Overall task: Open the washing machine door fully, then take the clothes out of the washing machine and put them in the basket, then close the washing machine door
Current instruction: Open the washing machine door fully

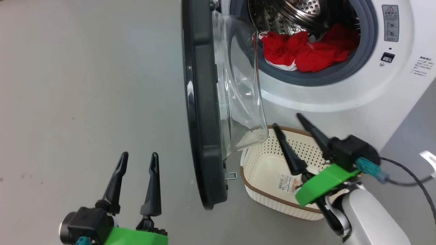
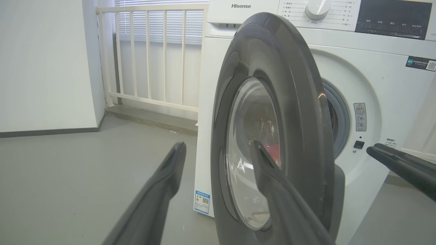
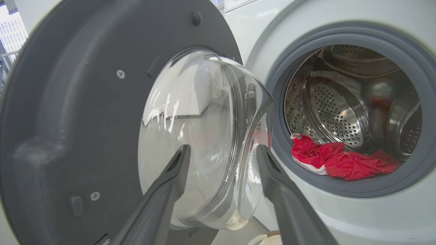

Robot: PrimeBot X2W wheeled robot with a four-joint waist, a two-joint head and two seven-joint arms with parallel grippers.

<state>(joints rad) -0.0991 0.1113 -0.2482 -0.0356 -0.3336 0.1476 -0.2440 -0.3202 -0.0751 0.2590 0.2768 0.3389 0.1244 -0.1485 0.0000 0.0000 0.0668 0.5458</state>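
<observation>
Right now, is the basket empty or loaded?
Empty. The basket shows a bare bottom with its barcode sticker; the clothes lie inside the washing machine.

The washing machine door (image 1: 201, 102) stands swung out, edge-on between the two grippers: the left gripper (image 1: 139, 153) on its outer side, the right gripper (image 1: 287, 120) on its inner side. The right gripper's fingers (image 1: 289, 149) hang over the basket (image 1: 269, 200), which sits on the floor (image 1: 85, 85) before the washing machine (image 1: 340, 98), just beside the door's lower edge. Beyond those fingertips the clothes (image 1: 306, 51) lie in the drum (image 1: 299, 13), at its front lip. Ahead of the left fingers (image 1: 115, 183) lies floor; to their right, the door.
</observation>
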